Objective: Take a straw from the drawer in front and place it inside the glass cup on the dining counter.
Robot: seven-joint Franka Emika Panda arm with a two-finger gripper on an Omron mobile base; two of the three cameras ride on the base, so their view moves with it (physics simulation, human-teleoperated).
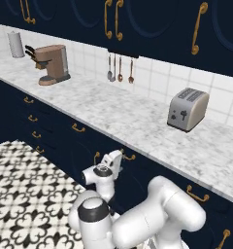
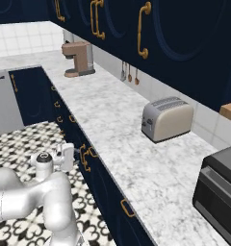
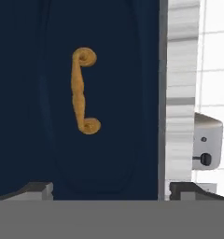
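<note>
1. The drawer (image 3: pixel 104 100) is a navy-blue panel with a faint oval relief. It is shut, flush with the fronts beside it.
2. Its handle (image 3: pixel 83 91) is a curved brass pull with a curl at each end. In the hand view it stands on end, because that view is rolled.
3. The gripper (image 3: pixel 111 189) has its jaws wide apart. One grey fingertip (image 3: pixel 37 190) sits at the lower left of the hand view and the other at the lower right. Nothing is held and nothing is touched.
4. The handle lies straight ahead of the jaws, between the lines of the two tips but nearer the left one, and apart from both.
5. From the left base view the gripper (image 1: pixel 111 165) hangs low, just in front of the navy fronts under the marble counter (image 1: pixel 138 121), near the brass pull (image 1: pixel 127 155) there.
6. A toaster (image 1: pixel 188 109) stands on that counter, up and to the right of the hand.
7. A coffee machine (image 1: pixel 53 64) stands far to the left.
</note>
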